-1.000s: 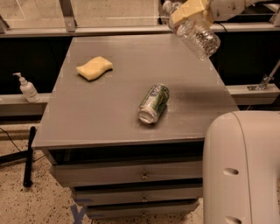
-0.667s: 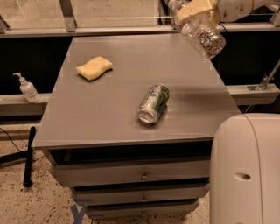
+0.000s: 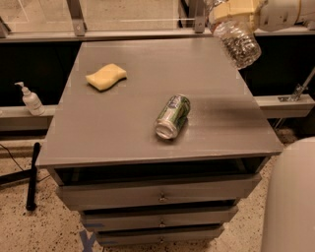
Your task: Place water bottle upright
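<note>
Camera view: gripper [image 3: 235, 12] at top right, above the far right corner of the grey worktop [image 3: 123, 135], pinching the water bottle [image 3: 240, 43] near its upper end. Bottle in the air, tilted, base pointing down and to the right, not touching the worktop. Green and silver can [image 3: 173, 116] lies on its side mid-worktop. Yellow sponge [image 3: 106, 77] far left on the worktop. White pump bottle [image 3: 30, 100] stands on the ledge left of the worktop. Drawers [image 3: 160, 197] below.

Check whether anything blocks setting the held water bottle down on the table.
Nothing visible does. The gripper holds the water bottle tilted above the far right edge of the table; the can lies toward the centre, the sponge far left.
</note>
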